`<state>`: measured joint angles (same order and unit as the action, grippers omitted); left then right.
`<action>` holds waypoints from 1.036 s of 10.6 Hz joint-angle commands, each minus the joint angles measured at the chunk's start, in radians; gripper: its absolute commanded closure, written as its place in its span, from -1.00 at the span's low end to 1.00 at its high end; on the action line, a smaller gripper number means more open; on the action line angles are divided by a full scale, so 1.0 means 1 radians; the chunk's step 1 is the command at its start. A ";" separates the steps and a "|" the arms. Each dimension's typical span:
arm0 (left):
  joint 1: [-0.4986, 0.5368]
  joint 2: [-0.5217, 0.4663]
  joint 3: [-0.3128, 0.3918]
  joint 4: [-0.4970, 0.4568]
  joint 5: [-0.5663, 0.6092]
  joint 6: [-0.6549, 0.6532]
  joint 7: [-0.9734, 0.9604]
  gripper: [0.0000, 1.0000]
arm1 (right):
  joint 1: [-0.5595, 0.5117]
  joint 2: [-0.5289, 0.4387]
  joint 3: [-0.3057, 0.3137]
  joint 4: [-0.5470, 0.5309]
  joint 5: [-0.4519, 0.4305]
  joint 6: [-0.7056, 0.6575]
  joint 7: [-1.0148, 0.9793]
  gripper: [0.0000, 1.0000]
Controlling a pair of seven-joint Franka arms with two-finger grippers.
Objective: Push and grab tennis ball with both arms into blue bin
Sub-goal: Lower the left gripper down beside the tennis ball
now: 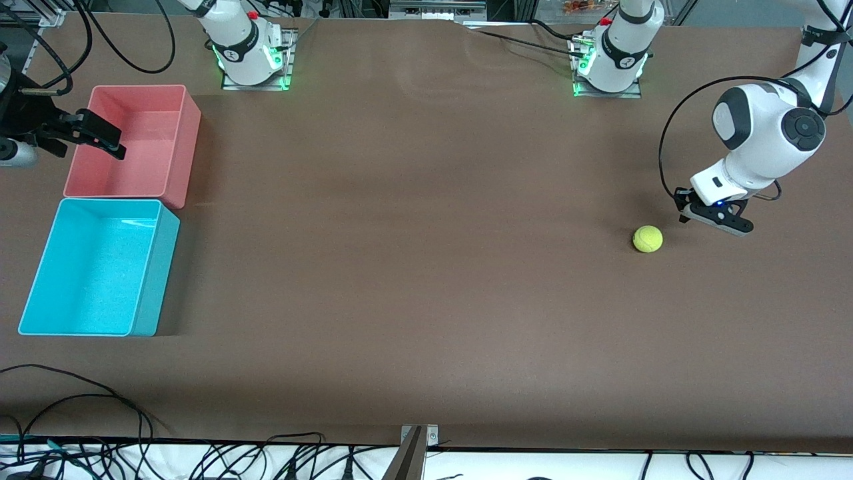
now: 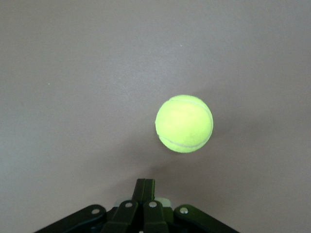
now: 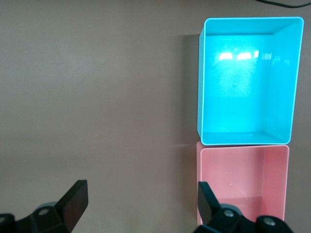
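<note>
1. Pressing my left fingers (image 2: 145, 187) together, gripping nothing, I am holding them low over the counter (image 1: 426, 267) as a blunt pusher; the tennis ball (image 1: 648, 239) is resting just ahead of their tips, apart from them.
2. I am keeping my right fingers (image 1: 100, 137) spread wide and empty over the pink bin (image 1: 183, 143), waiting beside the blue bin (image 1: 156, 267), probably to receive the ball.
3. My left wrist view is showing the gap between ball (image 2: 184, 124) and fingertips; the right wrist view is showing both bins empty, the blue bin (image 3: 201, 87) touching the pink one (image 3: 243, 153).
</note>
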<state>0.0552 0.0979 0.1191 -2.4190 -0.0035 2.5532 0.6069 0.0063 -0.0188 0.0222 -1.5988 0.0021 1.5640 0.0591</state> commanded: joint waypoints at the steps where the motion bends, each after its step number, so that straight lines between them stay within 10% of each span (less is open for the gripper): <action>1: 0.006 0.015 0.016 -0.011 -0.012 0.009 0.207 1.00 | 0.003 -0.027 -0.001 -0.030 0.004 0.008 0.002 -1.00; 11: -0.005 0.137 0.045 0.009 -0.052 0.076 1.003 1.00 | 0.004 -0.027 0.001 -0.058 0.002 0.021 -0.002 -1.00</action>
<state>0.0582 0.1946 0.1614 -2.4285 -0.0051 2.5869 1.4401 0.0068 -0.0193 0.0236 -1.6193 0.0021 1.5656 0.0591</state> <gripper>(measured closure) 0.991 0.000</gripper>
